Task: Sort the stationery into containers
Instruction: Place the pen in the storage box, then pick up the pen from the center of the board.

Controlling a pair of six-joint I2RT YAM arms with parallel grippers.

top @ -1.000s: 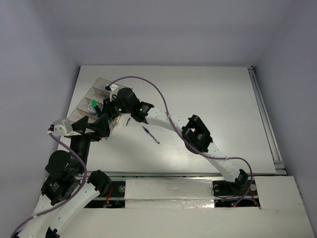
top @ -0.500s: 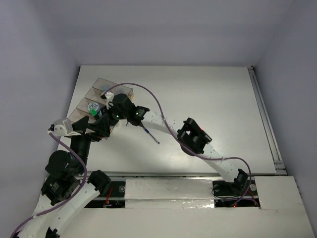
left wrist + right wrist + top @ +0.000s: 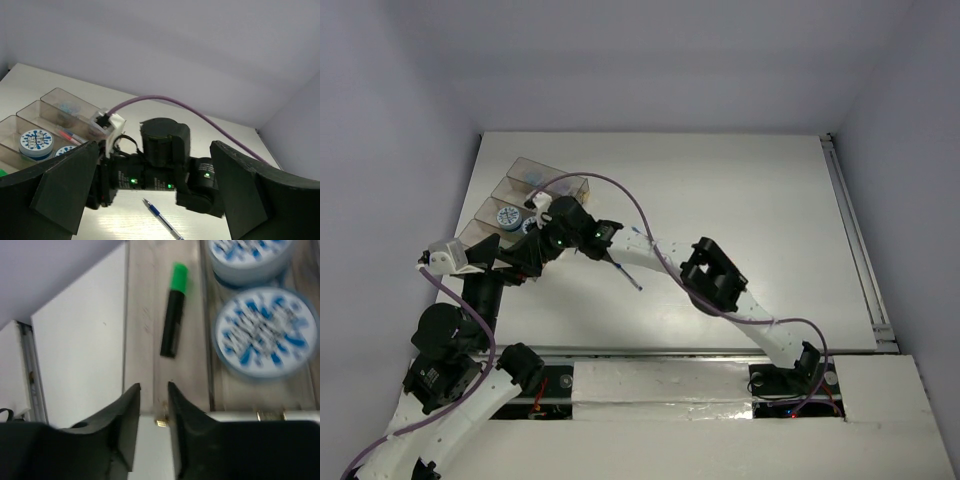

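From above, you are seeing the right arm point(image 3: 650, 252) stretching across the table point(image 3: 740, 200) to the bins point(image 3: 520, 166), its wrist hanging over their near end. The blue pen point(image 3: 623, 272) is lying loose on the table behind that wrist, near the forearm. Through the left wrist camera, the left gripper point(image 3: 155, 145) is standing wide apart and holding nothing. The right arm's wrist is filling the space just ahead of its fingertips, and a pink pen point(image 3: 72, 135) is resting in a bin further ahead and to the left. Through the right wrist camera, the right gripper point(image 3: 154, 387) is showing a narrow gap with nothing in it, so it is released. The green marker point(image 3: 173, 315) is lying free on a bin floor just ahead of the fingertips, and two rolls point(image 3: 265, 332) are sitting in the next bin to their right. The fingertips are hovering over that bin's near wall, so I am judging that a low pull-back is risking a snag that drags all the bins. The two arms are sitting close together, so any left move now is risking a knock, and a low sweep of the forearm is liable to roll the blue pen away.
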